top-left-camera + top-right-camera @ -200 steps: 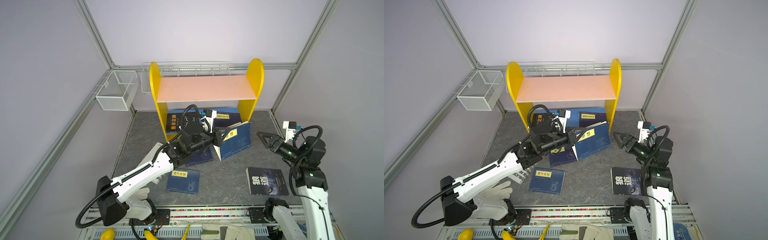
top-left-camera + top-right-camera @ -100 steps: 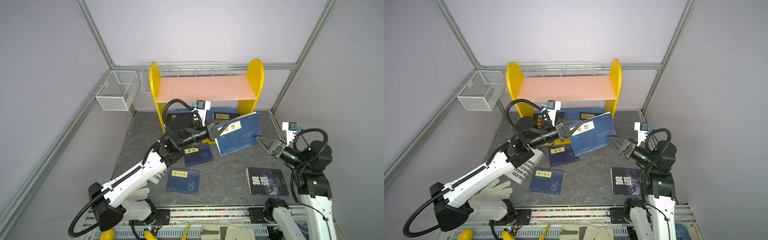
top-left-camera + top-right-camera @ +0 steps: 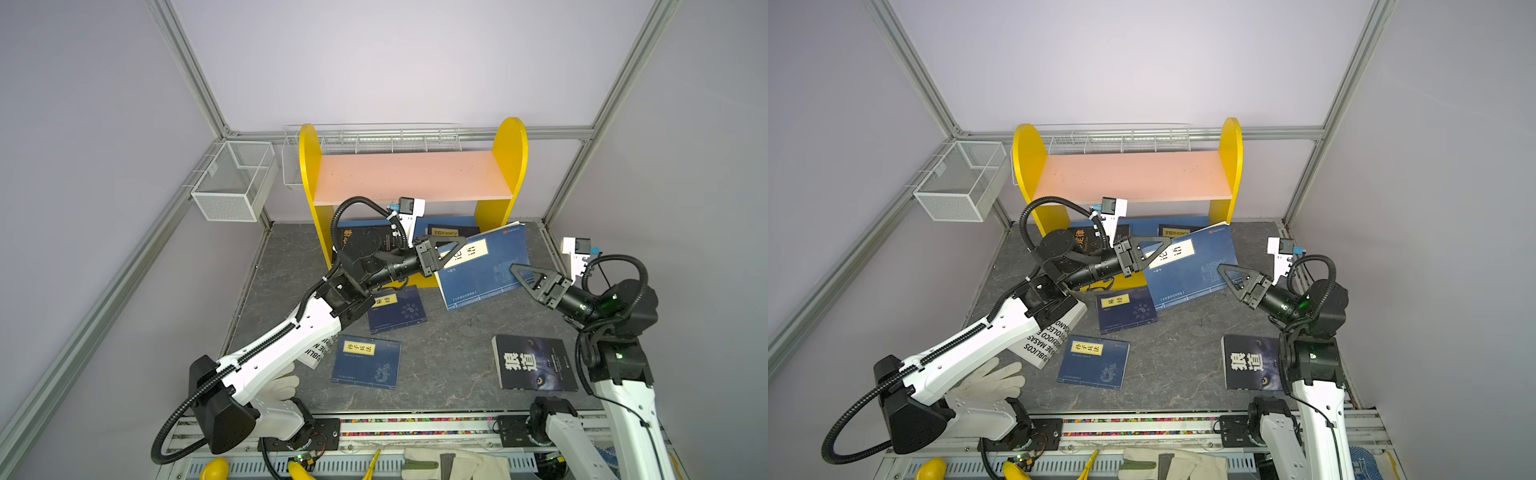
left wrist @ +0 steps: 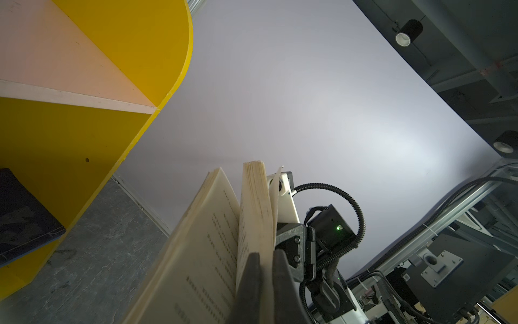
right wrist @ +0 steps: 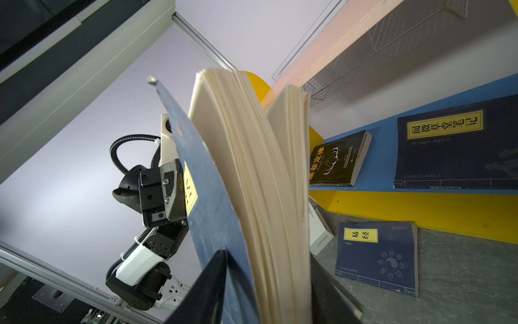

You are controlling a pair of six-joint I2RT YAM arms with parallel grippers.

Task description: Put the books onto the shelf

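The big blue book (image 3: 482, 270) is a thin, soft paperback with a yellow label and cream pages. It hangs in the air between the two grippers. The left gripper (image 3: 457, 243) is clenched tight on it, pinching the cover and a bunch of pages near the label, so the other pages fan out loose. The right gripper (image 3: 514, 269) has one black finger on each side of the book's far edge, but I cannot tell if it is squeezing. A second ago the book was lower, though already up in the air, and the right gripper was wide open and well apart from it. Now the book is higher and the right gripper has come to it. The shelf (image 3: 510, 166) stands just behind the left gripper, with round-topped yellow sides, a smooth pink board on top and a blue board (image 5: 378, 157) low down. A black book (image 5: 336, 164) with orange letters and a dark blue book (image 5: 454, 151) lie flat on the blue board. Below the left gripper, on the grey, stone-looking surface (image 3: 449, 345), lie a small blue book (image 3: 397, 311), another blue book (image 3: 365, 363) and a white book (image 3: 1054, 332) partly under the arm. Below the right gripper lies a dark wolf-eye book (image 3: 534, 361).
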